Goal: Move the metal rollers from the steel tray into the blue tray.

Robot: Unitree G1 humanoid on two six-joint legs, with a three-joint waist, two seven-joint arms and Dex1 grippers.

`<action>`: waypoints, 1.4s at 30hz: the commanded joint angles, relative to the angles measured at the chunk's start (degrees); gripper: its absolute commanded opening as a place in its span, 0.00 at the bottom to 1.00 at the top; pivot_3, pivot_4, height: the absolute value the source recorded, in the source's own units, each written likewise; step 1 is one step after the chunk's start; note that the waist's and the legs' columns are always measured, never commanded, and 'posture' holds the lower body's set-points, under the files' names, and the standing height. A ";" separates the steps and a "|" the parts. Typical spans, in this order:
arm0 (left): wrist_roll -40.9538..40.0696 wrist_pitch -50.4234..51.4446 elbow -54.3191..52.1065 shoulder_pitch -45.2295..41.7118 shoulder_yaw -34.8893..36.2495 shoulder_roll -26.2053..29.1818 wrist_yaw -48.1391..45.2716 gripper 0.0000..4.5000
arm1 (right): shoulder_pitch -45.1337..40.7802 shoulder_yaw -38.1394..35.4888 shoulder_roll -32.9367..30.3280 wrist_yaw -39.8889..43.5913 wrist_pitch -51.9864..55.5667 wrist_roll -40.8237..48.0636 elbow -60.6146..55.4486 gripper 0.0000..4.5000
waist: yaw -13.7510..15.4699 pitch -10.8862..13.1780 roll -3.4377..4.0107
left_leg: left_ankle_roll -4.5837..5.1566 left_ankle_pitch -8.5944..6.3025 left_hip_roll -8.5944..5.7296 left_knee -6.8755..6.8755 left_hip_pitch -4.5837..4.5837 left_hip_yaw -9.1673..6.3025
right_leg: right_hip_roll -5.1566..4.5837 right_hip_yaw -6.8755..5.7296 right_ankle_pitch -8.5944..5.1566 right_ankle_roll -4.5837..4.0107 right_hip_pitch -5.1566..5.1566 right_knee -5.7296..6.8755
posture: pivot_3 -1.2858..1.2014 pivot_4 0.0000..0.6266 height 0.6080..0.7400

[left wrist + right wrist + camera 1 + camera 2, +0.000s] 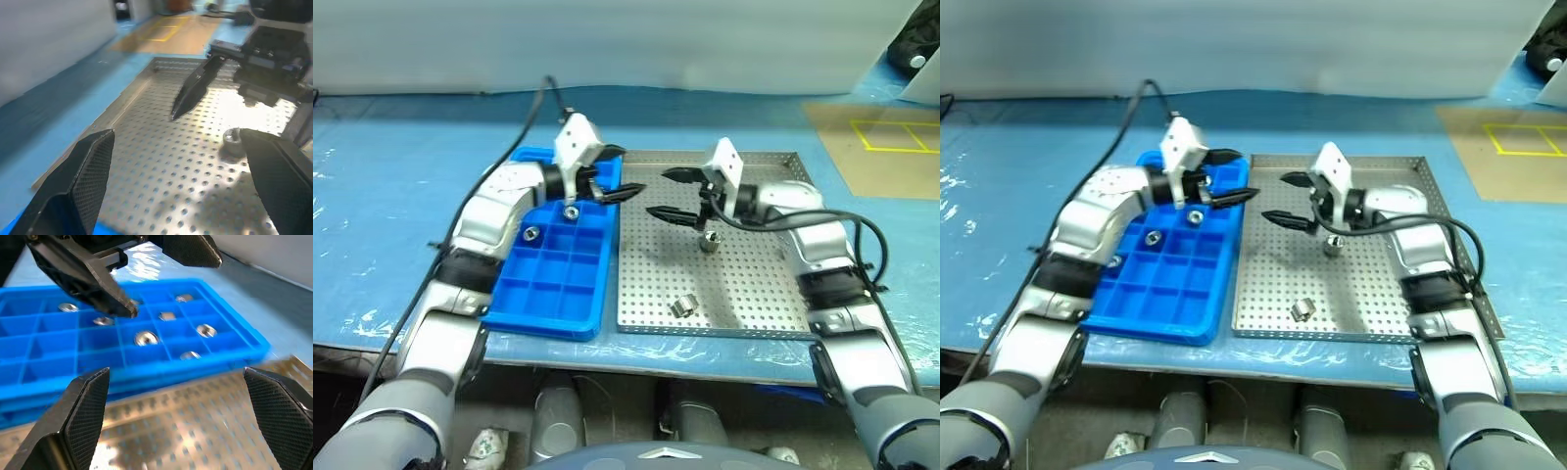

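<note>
The lying roller (682,306) near the steel tray (754,304) front rim and 1 upright roller (709,240) remain in view, others sit in the blue tray (548,318), so the empty, open left tool should descend on the upright one while the open right tool moves off to the right.

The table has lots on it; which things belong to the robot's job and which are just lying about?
Job:
- metal rollers, two in view on the steel tray
- blue tray, already holding several rollers

Lying about:
- brown board with yellow lines
- black object at the far corner
</note>
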 commanded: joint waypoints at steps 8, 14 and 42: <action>10.08 -21.39 35.80 -13.91 -4.02 -12.38 -5.94 0.95 | 14.26 -11.82 -6.46 -10.75 10.55 4.92 -22.88 1.00 | -3.76 -0.01 0.01 | 0.21 -0.12 -0.07 0.13 0.04 0.07 | 0.00 0.14 0.04 0.14 0.14 -0.13 | 0.36 0.24 1.00; 15.93 -26.88 50.62 -19.07 -3.47 -18.80 0.65 0.95 | 21.28 -17.11 -7.87 -16.01 15.43 7.54 -31.62 1.00 | -5.47 -0.02 0.03 | 0.81 -0.49 -0.18 0.33 0.24 0.17 | -0.04 0.23 0.29 0.47 0.72 -0.81 | 0.32 0.24 1.00; 26.95 -21.30 58.46 -16.13 -0.41 -26.60 15.43 0.95 | 35.85 -24.33 -9.53 -26.72 22.36 12.90 -46.28 1.00 | -11.44 -0.05 0.09 | 1.73 -1.04 -0.48 0.34 -0.13 0.71 | -0.24 0.62 0.46 0.88 0.72 -1.99 | 0.24 0.24 1.00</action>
